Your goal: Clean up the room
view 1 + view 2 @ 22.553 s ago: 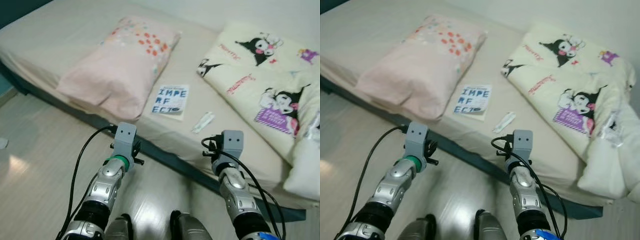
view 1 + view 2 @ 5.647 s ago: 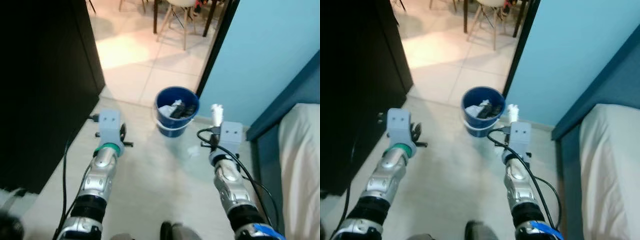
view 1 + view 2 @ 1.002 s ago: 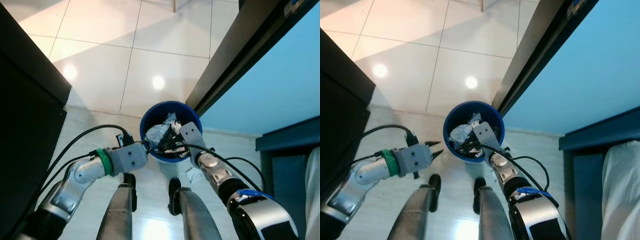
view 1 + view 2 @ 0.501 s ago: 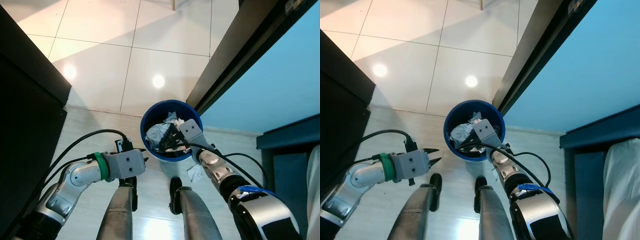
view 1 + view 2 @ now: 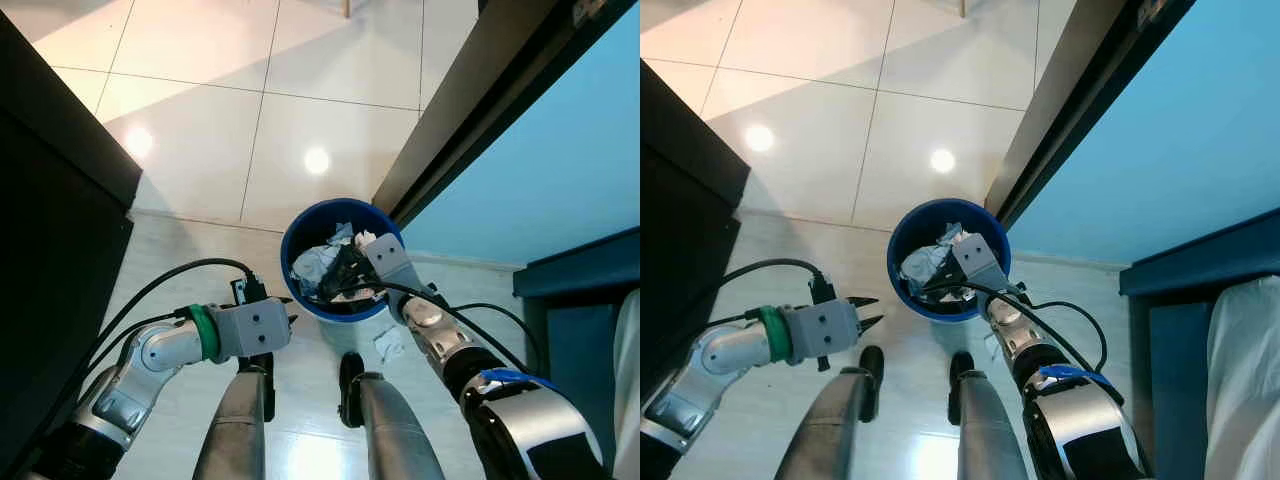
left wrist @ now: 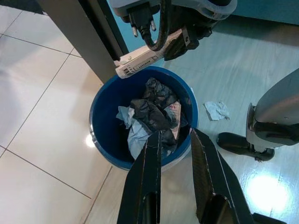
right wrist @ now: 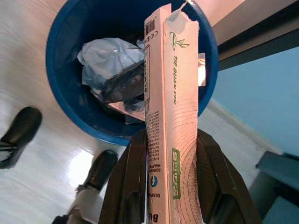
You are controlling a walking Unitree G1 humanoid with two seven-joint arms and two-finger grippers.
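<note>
Right wrist view: a long paper wrapper [image 7: 170,116] is held tight in the right gripper [image 7: 170,140], its long side pointing over the blue bin [image 7: 70,112]. The left gripper [image 6: 172,140], slightly open and empty, is kept beside the bin.

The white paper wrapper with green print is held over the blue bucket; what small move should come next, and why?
Probably open the right gripper so the white paper wrapper with green print drops. It hangs directly above the round blue plastic bucket, which already holds crumpled trash, so release should land it inside. The left gripper hovers open at the rim.
</note>
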